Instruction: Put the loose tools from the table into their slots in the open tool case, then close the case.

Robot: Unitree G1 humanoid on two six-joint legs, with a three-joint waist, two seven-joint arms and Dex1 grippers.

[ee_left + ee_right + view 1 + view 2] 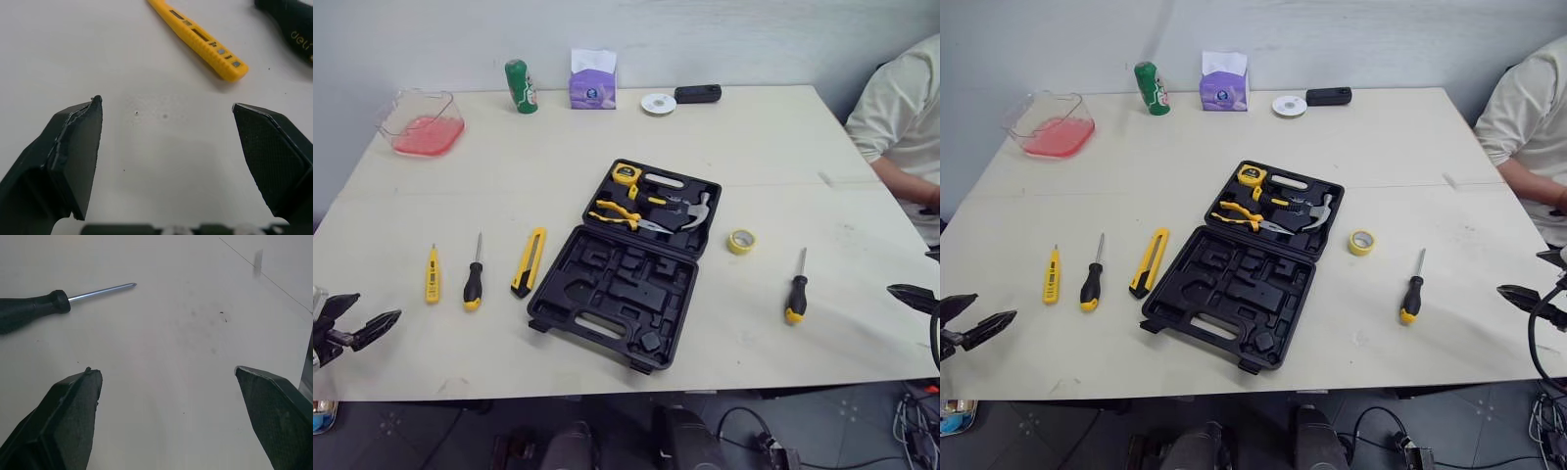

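**Left gripper (166,103) wide open and empty, close to the tester pen**

The yellow tester pen (432,274) lies on the table (783,157), left of the open tool case (607,284) and beside a screwdriver (473,279). I think the fingers should close across the pen's middle, clear of that screwdriver. The right gripper (163,368), also wide and empty, hangs near the other screwdriver (796,294).
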